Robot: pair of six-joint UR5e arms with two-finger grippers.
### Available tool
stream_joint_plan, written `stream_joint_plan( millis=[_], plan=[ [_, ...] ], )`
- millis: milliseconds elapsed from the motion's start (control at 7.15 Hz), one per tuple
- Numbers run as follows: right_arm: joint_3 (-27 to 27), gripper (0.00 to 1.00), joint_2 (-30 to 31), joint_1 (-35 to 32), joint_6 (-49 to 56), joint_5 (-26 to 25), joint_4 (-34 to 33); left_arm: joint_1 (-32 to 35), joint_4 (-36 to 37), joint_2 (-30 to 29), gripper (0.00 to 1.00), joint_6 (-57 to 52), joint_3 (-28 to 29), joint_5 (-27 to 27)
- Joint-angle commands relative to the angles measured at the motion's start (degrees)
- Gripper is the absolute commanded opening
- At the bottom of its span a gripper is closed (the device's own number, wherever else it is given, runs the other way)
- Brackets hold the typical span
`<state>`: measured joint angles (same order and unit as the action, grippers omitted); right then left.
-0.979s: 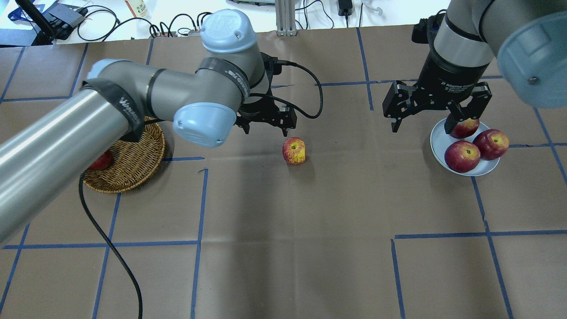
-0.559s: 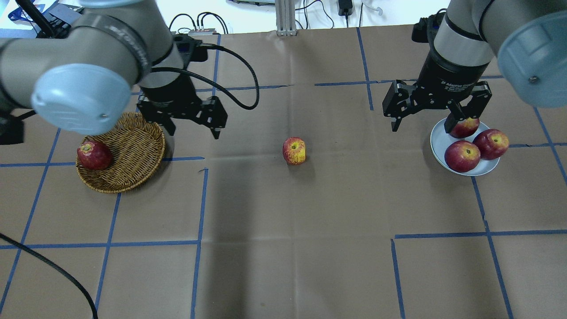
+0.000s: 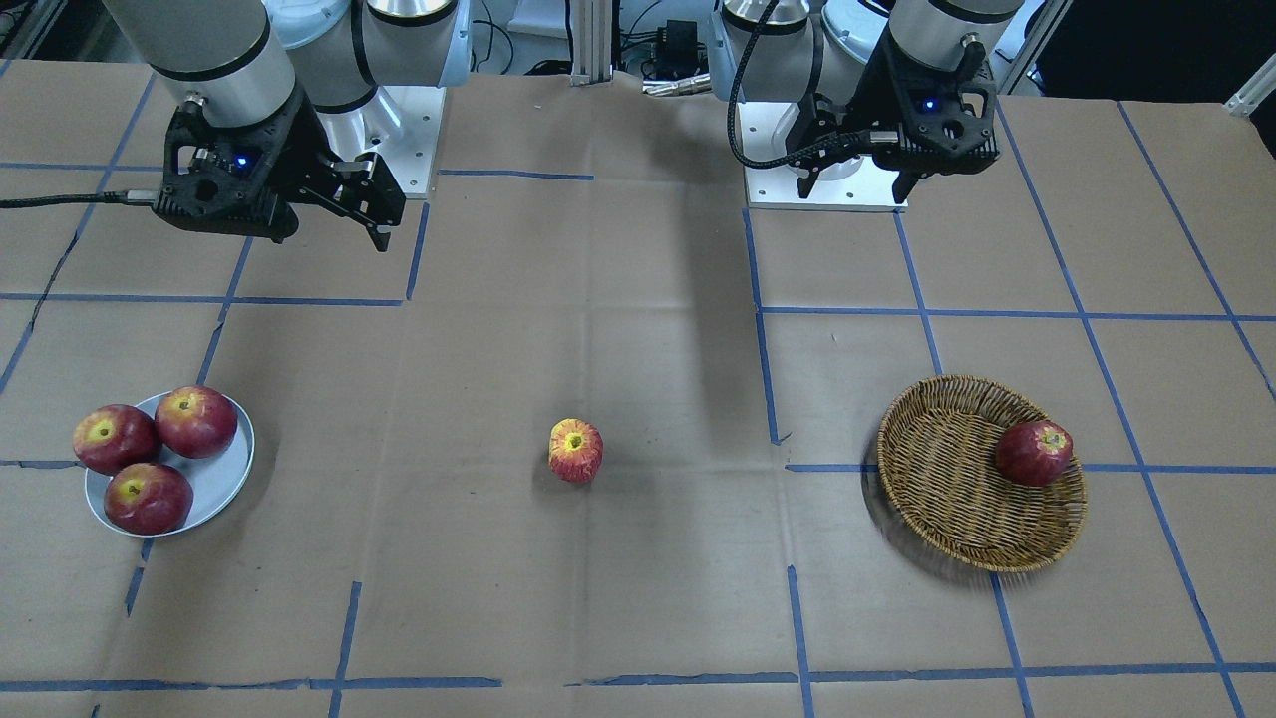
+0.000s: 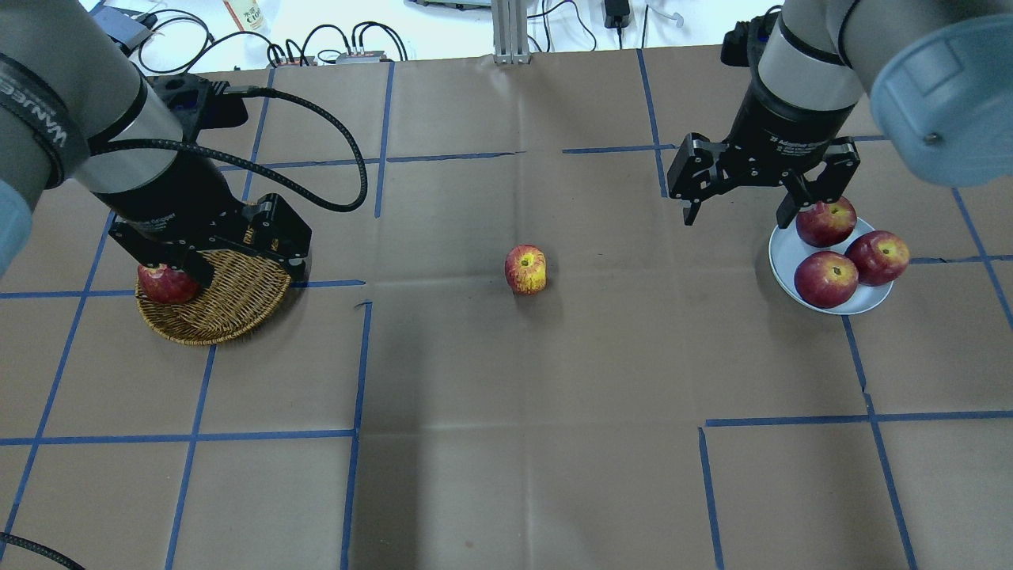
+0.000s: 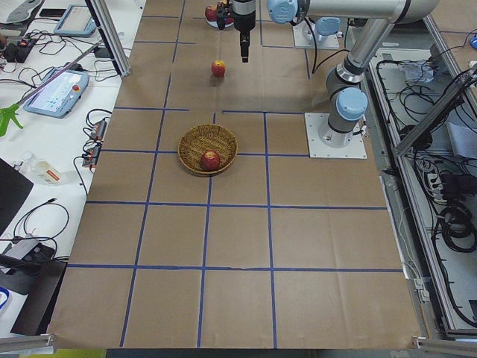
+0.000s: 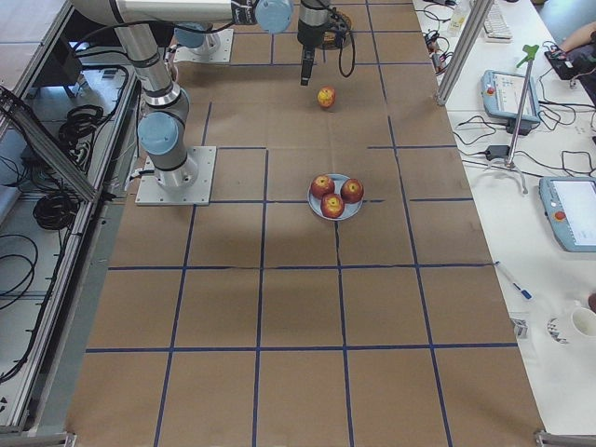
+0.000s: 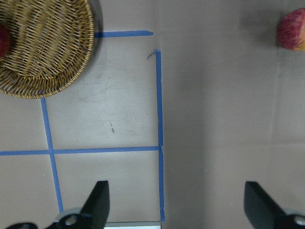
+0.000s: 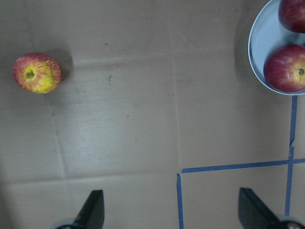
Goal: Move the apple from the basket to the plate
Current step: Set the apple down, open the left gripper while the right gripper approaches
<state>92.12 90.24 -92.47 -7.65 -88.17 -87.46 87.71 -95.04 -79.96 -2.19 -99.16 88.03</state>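
**Apple** [image 4: 525, 270], streaked red with a yellow patch around the stem. It lies alone on the brown paper-covered table [image 4: 506, 443], about midway between basket and plate and touching neither. Nothing holds it.

**Wicker basket** [image 4: 237, 321], on the robot's left. It holds one dark red apple [image 3: 1034, 453] against its rim.

**Blue-grey plate** [image 4: 785, 255], on the robot's right. It carries three deep red apples [image 4: 826, 279], with little bare surface left on the side nearest the centre.

**Left gripper** [image 4: 245, 273], raised above the basket's inner edge. Its fingers are spread wide and it is empty.

**Right gripper** [image 4: 737, 212], raised just inboard of the plate. Its fingers are parted and it is empty.

**Step in hand (judged):** the basket-side half looks done, since the apple is out and parked mid-table. The plate-side pickup is not yet begun.

**Next move calls for:** the right gripper travels toward the centre and lowers with its fingers either side of the apple. It then closes, lifts and carries the apple across. The crowded plate calls for a careful set-down in the remaining gap.
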Motion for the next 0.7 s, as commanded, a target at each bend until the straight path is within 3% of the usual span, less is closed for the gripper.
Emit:
stream_joint_plan(
  millis=[0, 140, 559],
  plan=[
    [-3.68, 1.0, -5.39, -6.37, -7.08, 0.89, -2.44, 0.0, 1.34, -0.72, 0.99, 0.0, -1.82, 0.03],
    [-4.75, 1.0, -8.82, -10.76, -12.34, 0.8, -5.94, 0.18, 4.91, -0.64, 0.99, -0.18, -2.43, 0.47],
    [-4.76, 1.0, -18.05, -17.91, -20.9, 0.8, -19.81, 3.32, 5.57, -0.73, 0.99, -0.27, -3.14, 0.56]
  ],
)
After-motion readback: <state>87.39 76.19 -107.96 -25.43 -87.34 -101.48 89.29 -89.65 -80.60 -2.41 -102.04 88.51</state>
